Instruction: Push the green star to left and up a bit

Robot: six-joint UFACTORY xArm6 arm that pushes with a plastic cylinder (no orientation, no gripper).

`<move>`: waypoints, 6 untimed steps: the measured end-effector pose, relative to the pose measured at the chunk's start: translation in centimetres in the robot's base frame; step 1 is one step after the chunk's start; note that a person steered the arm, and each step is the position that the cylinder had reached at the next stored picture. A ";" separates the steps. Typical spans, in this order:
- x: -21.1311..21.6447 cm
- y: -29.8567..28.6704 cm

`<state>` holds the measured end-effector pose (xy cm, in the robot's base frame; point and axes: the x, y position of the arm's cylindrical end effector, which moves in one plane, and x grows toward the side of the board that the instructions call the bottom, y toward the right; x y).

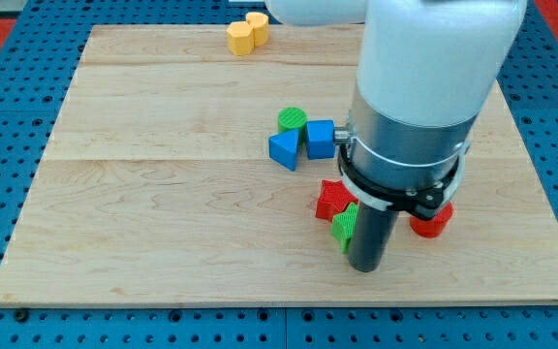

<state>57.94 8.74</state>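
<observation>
Blocks on a wooden desk, with the arm over the right part

My tip [365, 266] touches the green star [344, 225] on its right side; a red star [332, 198] sits just above it. A red cylinder [432, 222] shows partly behind the arm. Toward the middle, a green cylinder [293, 120], a blue cube [320, 139] and a blue triangle [285, 149] stand close together. A yellow block [247, 33] lies at the top edge of the desk [143, 194].

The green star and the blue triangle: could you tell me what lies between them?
In the camera view, the red star lies between the green star and the blue triangle; my tip sits against the green star's right side.
</observation>
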 end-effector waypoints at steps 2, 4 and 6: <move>-2.0 2.3; -2.4 -6.3; -3.9 -10.9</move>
